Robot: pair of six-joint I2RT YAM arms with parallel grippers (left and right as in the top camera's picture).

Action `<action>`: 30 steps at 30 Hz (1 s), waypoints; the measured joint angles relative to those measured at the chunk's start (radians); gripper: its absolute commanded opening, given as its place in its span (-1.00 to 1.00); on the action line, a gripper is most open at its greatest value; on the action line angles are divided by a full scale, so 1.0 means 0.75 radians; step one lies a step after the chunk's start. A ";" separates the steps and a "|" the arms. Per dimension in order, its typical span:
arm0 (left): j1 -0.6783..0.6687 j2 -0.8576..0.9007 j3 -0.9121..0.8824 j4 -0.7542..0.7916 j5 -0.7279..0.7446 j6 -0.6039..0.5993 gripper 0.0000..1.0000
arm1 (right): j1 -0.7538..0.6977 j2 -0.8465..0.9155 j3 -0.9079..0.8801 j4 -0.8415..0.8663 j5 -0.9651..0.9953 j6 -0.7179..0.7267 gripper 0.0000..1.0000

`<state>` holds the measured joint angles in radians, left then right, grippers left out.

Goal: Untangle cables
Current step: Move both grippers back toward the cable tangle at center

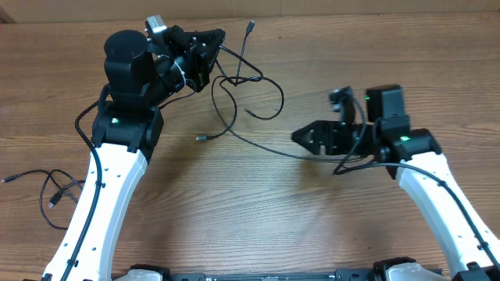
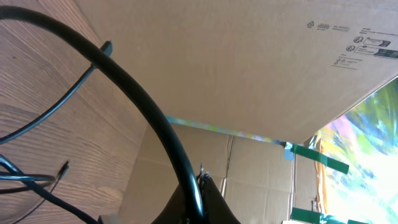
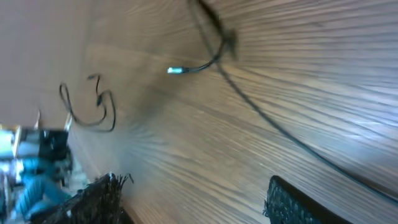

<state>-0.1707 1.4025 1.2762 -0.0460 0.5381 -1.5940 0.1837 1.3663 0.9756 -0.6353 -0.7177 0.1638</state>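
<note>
A loose tangle of thin black cables [image 1: 280,95] lies at the table's middle back. My left gripper [image 1: 205,53] is raised at the tangle's left side and is shut on one cable [image 2: 149,115], which arcs out of its jaws. One strand [image 1: 266,148] trails rightward to my right gripper [image 1: 306,137]. That gripper [image 3: 193,186] hangs open well above the wood with nothing between its fingers [image 3: 99,199]. The strand [image 3: 292,140] passes beyond them, and a plug end [image 3: 176,70] lies further off. A separate cable [image 1: 48,187] lies curled at the left edge.
Loose plug ends rest at the tangle's top [image 1: 251,26] and lower left [image 1: 199,138]. Cardboard walls [image 2: 249,56] stand behind the table. Both white arm links [image 1: 101,211] reach in from the front edge.
</note>
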 measured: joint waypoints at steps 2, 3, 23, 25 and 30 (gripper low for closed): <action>0.000 0.000 0.000 -0.007 0.001 -0.001 -0.92 | 0.049 0.000 -0.003 0.085 0.002 -0.009 0.38; 0.000 0.000 0.000 -0.008 0.001 -0.003 -0.91 | 0.081 0.000 -0.002 0.122 0.002 -0.022 0.39; 0.000 0.000 0.000 -0.013 0.167 0.811 -0.92 | 0.267 0.000 -0.002 0.299 0.021 0.171 0.48; 0.000 0.000 0.000 -0.032 0.228 1.049 -0.91 | 0.267 0.000 -0.002 0.300 0.021 0.195 0.47; 0.000 0.000 0.000 -0.144 0.342 1.475 -0.91 | 0.267 0.000 -0.002 0.299 0.021 0.222 0.47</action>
<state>-0.1707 1.4025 1.2762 -0.1543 0.7944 -0.4877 0.3836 1.3663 0.9741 -0.4110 -0.7017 0.3302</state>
